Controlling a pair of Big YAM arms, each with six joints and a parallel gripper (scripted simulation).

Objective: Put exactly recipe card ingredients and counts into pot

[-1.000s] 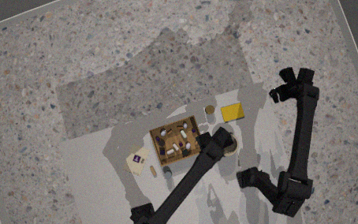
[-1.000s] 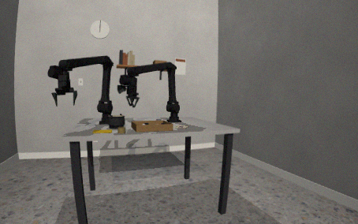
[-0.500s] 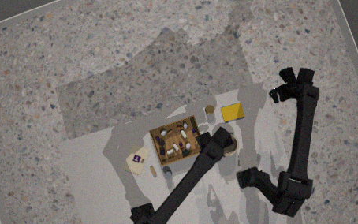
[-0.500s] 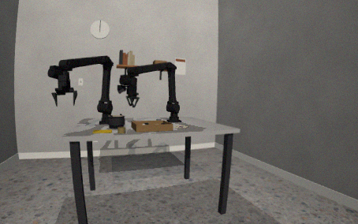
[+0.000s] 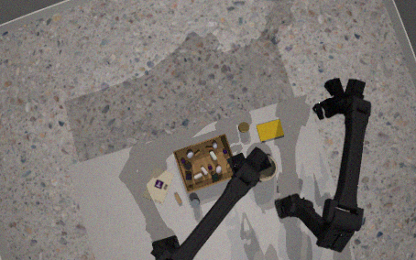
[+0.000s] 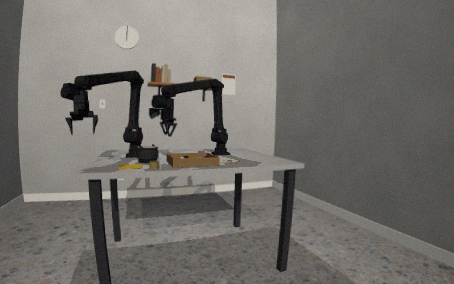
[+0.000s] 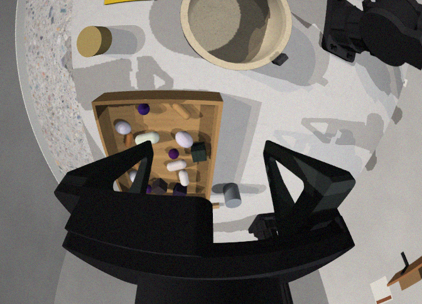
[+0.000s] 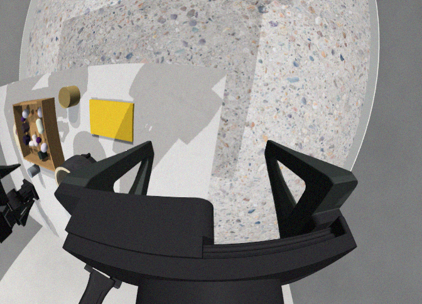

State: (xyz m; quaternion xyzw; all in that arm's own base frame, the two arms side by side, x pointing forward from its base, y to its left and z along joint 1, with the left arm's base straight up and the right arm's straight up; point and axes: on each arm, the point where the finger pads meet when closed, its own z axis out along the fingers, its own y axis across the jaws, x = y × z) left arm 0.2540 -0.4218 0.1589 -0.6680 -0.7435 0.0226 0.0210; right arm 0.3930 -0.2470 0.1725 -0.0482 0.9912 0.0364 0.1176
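Observation:
The wooden tray (image 5: 189, 189) (image 6: 195, 161) (image 7: 156, 95) holds purple balls (image 7: 143, 108), lavender eggs (image 7: 184, 139), white capsules (image 7: 176, 164), a pale green capsule (image 7: 147, 137), an orange-tan stick (image 7: 181, 110), a brown-orange piece (image 7: 128, 139), a dark green cube (image 7: 198, 151) and dark purple cubes (image 7: 179, 189). The upright pot (image 6: 148, 155) (image 7: 184, 17) looks empty. The recipe card (image 5: 152, 193) shows a purple picture; its writing is unreadable. My left gripper (image 7: 208, 146) is open, high above the tray's side. My right gripper (image 6: 83, 133) (image 8: 209, 147) is open and empty, high beyond the yellow block.
A yellow block (image 5: 270, 130) (image 8: 110, 120) and a brass cylinder (image 5: 244, 127) (image 7: 90, 41) stand near the pot and the table edge. A grey cylinder (image 5: 194, 200) (image 7: 232, 195) stands by the tray, and a small tan piece (image 5: 178, 198) lies between cylinder and card. The left arm partly covers the pot in the top view.

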